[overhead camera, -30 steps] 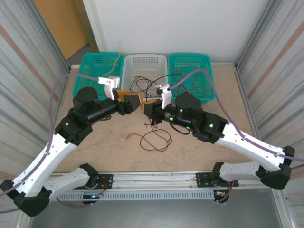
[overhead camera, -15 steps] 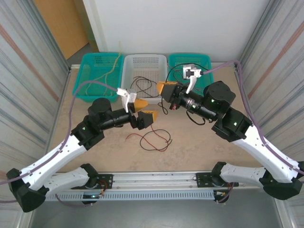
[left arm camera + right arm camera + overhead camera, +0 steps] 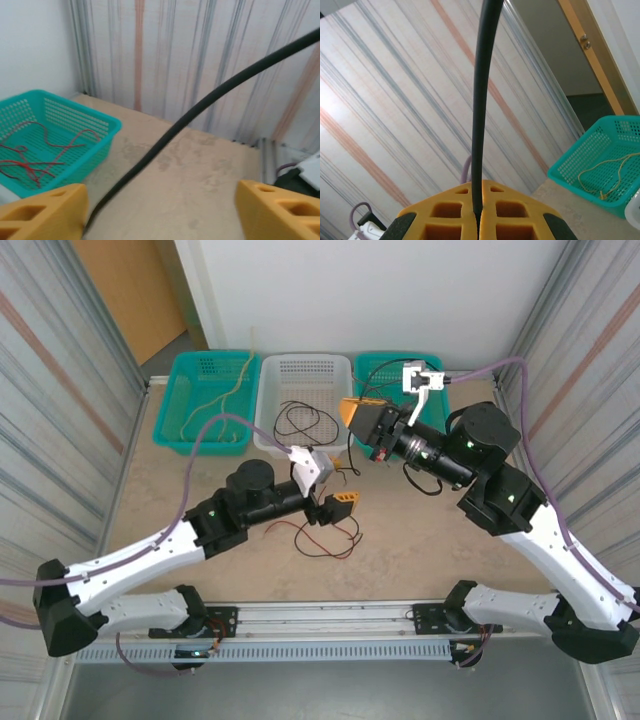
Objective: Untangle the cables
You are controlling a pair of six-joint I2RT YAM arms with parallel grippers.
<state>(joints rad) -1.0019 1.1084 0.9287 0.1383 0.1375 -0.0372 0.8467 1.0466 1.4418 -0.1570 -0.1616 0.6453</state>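
My right gripper (image 3: 358, 416) hangs raised in front of the baskets, shut on a black cable (image 3: 347, 462) that drops from it toward the table. The right wrist view has that black cable (image 3: 481, 100) rising straight out of my right gripper (image 3: 478, 202), pinched between the closed yellow fingers (image 3: 440, 220). My left gripper (image 3: 340, 483) is open over the table's middle. Seen from the left wrist, the black cable (image 3: 200, 107) slants across my left gripper (image 3: 160, 202), close by the left finger (image 3: 45, 212). A red cable (image 3: 325, 536) lies looped on the table. More black cables (image 3: 300, 418) lie in the white basket (image 3: 275, 375).
A teal basket (image 3: 190, 375) at the back left holds tan cables (image 3: 215, 400). At the back right a teal basket (image 3: 435, 370) holds red cables (image 3: 35, 155). Striped metal walls close both sides. A rail runs along the near edge (image 3: 320, 618).
My right gripper has lifted up and back to the right, drawing the black cable with it. The left arm has swung right and toward the near side, its gripper open.
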